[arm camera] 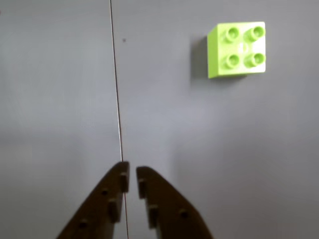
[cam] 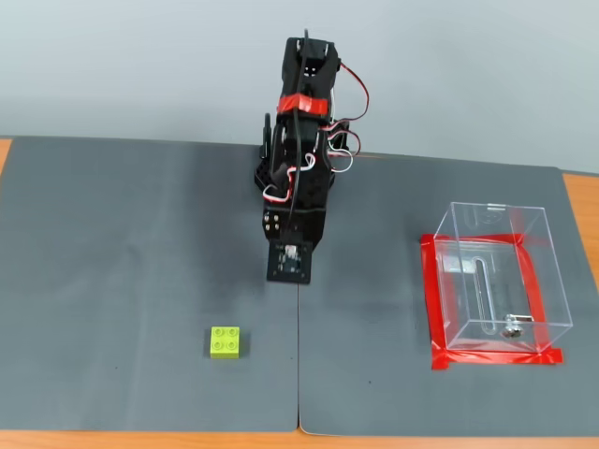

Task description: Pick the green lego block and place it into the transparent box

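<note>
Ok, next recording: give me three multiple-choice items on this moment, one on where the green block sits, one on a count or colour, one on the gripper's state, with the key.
1. In the fixed view, where is the green lego block?
A. Inside the transparent box
B. On the grey mat, left of the seam
C. Between the gripper's fingers

2. How many round studs does the block show in the wrist view?
A. Two
B. Four
C. Six

3. What state is the gripper in?
A. Nearly closed and empty
B. Clamped on the block
C. Wide open around the box

Key:
1 B: the block lies on the mat left of the seam, far from the transparent box with red tape round its base.
2 B: four studs in a square.
3 A: the fingertips show only a narrow gap with nothing between them.
</note>
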